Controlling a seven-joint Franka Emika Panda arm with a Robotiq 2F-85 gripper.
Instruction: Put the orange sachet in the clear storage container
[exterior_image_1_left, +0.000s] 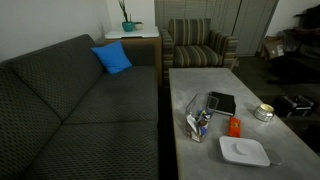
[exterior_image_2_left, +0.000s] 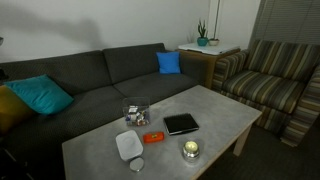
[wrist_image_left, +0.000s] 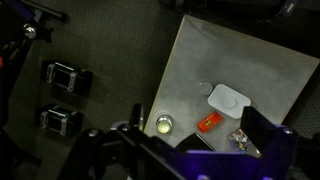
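The orange sachet (exterior_image_1_left: 234, 126) (exterior_image_2_left: 153, 137) (wrist_image_left: 208, 123) lies flat on the grey coffee table (exterior_image_1_left: 195, 85) (exterior_image_2_left: 220, 105) (wrist_image_left: 200, 55), between the white tray and the black notebook. The clear storage container (exterior_image_1_left: 197, 123) (exterior_image_2_left: 135, 112) (wrist_image_left: 240, 137) stands close by, with blue and white items inside. In the wrist view my gripper (wrist_image_left: 197, 121) hangs high above the table, open, its two dark fingers (wrist_image_left: 135, 116) wide apart and nothing between them. The sachet shows far below, between the fingers. The gripper does not appear in either exterior view.
A flat white tray (exterior_image_1_left: 244, 151) (exterior_image_2_left: 129, 145) (wrist_image_left: 228, 99), a black square notebook (exterior_image_1_left: 221, 102) (exterior_image_2_left: 181, 123) and a small round jar (exterior_image_1_left: 263, 112) (exterior_image_2_left: 190, 150) (wrist_image_left: 163, 125) share the table. A grey sofa (exterior_image_1_left: 70, 100) (exterior_image_2_left: 70, 75) runs alongside. Two black boxes (wrist_image_left: 67, 76) sit on the floor.
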